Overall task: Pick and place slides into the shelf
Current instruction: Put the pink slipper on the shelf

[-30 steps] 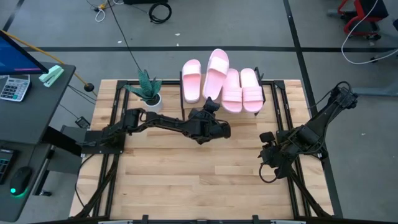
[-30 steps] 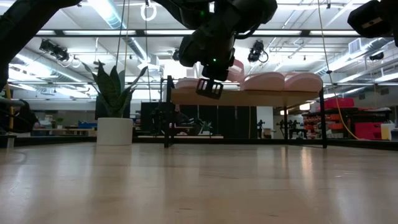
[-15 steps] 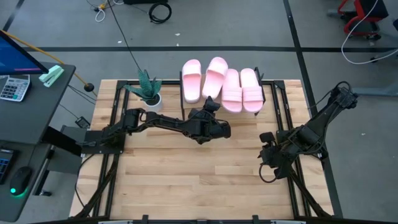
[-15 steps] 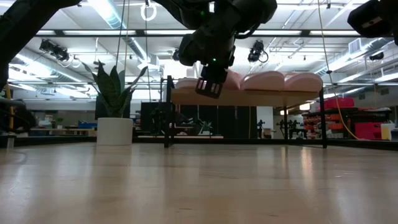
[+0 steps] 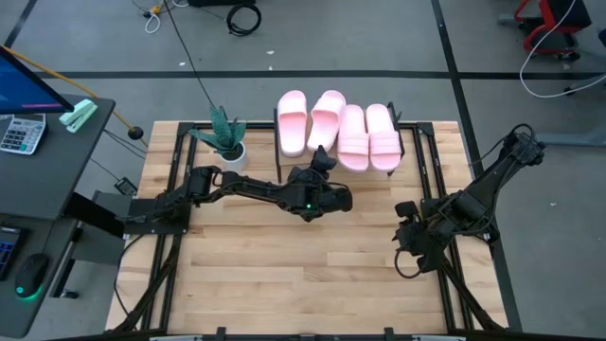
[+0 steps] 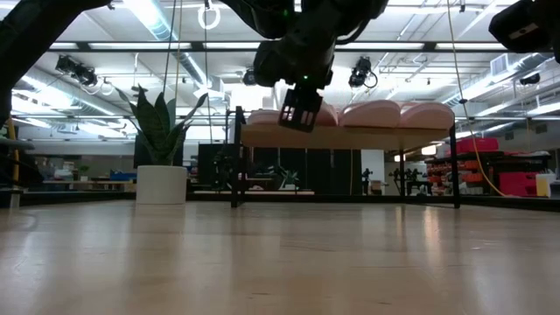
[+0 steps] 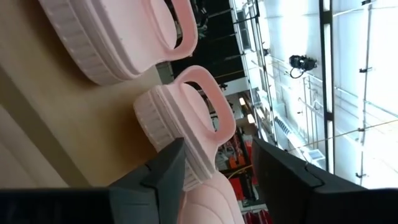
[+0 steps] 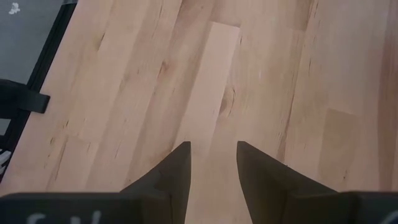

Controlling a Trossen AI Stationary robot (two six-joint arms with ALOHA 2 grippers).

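Note:
Four pale pink slides lie side by side on the shelf [image 6: 350,136] at the table's far edge, soles down on its wood plank: [image 5: 292,123], [image 5: 327,116], [image 5: 353,137], [image 5: 382,135]. My left gripper [image 5: 320,159] hovers at the shelf's near edge, open, its fingers on either side of the heel end [image 7: 186,140] of the second slide from the left. My right gripper [image 5: 409,248] waits open over the table's right side [image 8: 213,162], far from the slides. My left gripper [image 7: 217,177] comes level from the table's near side, open around the heel end of the second slide. One finger [image 7: 165,177] overlaps the heel's rim in the wrist view. I cannot tell whether it touches. The slide lies on the shelf.
A potted plant [image 5: 225,140] stands on the table left of the shelf, also seen in the low view [image 6: 162,149]. Bare wooden tabletop [image 5: 284,265] stretches in front of the shelf. A desk with a calculator [image 5: 21,133] sits beyond the table's left edge.
The second slide from the left was tipped up and reaching farther over the shelf. It has come down to lie flat in line with the others. My left gripper has stayed at the slide's heel end and risen slightly.

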